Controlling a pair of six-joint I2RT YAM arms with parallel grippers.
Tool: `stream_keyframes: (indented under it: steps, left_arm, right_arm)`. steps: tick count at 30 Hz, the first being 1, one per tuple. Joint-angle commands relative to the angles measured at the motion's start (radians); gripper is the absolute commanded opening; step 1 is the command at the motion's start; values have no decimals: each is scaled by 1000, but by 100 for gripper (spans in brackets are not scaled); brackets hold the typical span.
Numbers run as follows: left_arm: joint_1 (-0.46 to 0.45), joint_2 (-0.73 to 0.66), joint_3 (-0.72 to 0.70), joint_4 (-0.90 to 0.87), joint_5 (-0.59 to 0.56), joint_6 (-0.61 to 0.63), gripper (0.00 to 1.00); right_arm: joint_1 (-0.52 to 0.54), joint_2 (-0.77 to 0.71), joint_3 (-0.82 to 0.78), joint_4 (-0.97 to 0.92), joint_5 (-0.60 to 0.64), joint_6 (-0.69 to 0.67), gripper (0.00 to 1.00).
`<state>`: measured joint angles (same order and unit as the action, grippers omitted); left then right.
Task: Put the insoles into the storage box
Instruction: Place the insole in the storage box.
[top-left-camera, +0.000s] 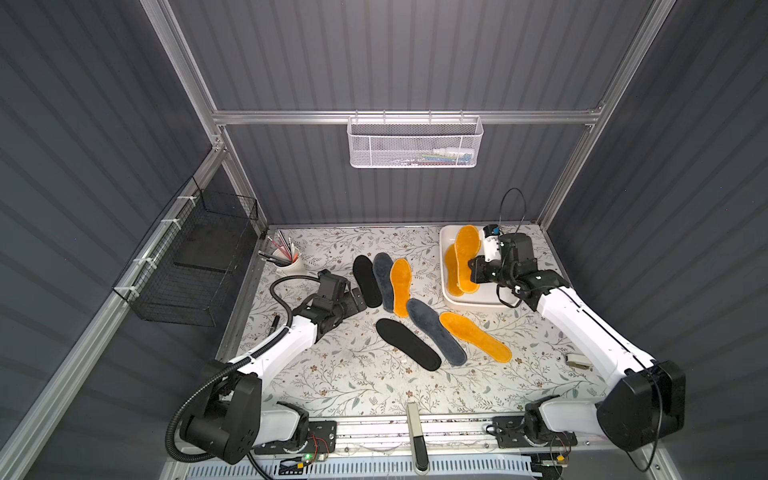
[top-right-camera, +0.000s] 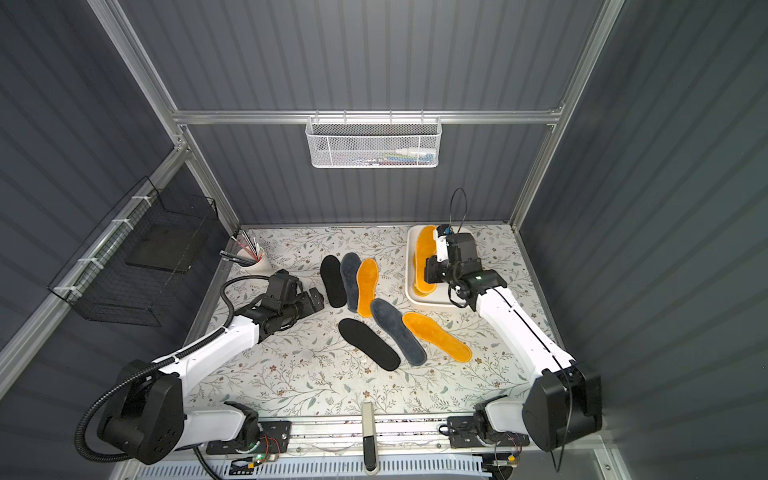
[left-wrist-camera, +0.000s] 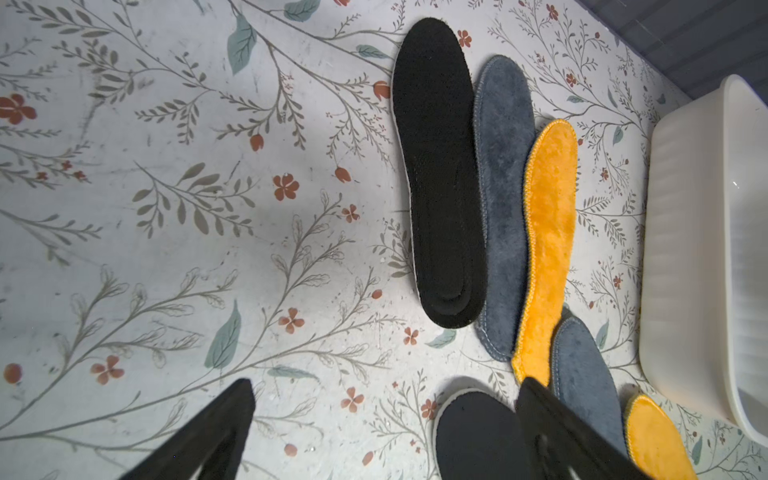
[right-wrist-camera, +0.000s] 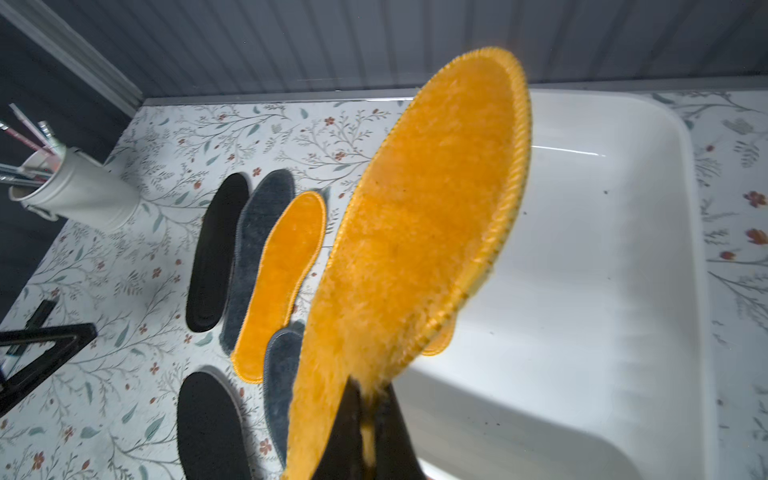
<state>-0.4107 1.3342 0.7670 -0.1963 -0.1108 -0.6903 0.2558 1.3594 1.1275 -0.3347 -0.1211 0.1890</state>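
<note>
The right hand (right-wrist-camera: 368, 419) is closed tight on the side edge of an orange insole (top-left-camera: 466, 253), near its middle, and holds it tilted above the white box (top-left-camera: 465, 301). A second orange insole (top-left-camera: 451, 270) lies inside this box. The left hand (top-left-camera: 358, 300) is wide open and empty, near the six other insoles (top-left-camera: 436, 332) on the surface (top-left-camera: 353, 374).
</note>
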Motion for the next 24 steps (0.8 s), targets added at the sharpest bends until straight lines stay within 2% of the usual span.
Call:
stream_keyframes:
  steps: [1, 5, 9, 16, 24]
  left_arm:
    - [6, 15, 25, 22, 29, 12, 100]
    - [6, 25, 36, 33, 25, 20, 100]
    - [6, 59, 65, 11, 24, 39, 100]
    - [6, 86, 71, 18, 25, 57, 100]
    - [6, 110, 89, 10, 10, 89, 100]
  right_arm:
    - [-75, 67, 50, -42, -57, -42, 0]
    - [-169, 161, 95, -34, -115, -58, 0]
    - [-234, 297, 198, -116, -146, -81, 0]
    - [-260, 484, 320, -185, -112, -117, 0]
    - [-264, 617, 377, -173, -114, -102, 0]
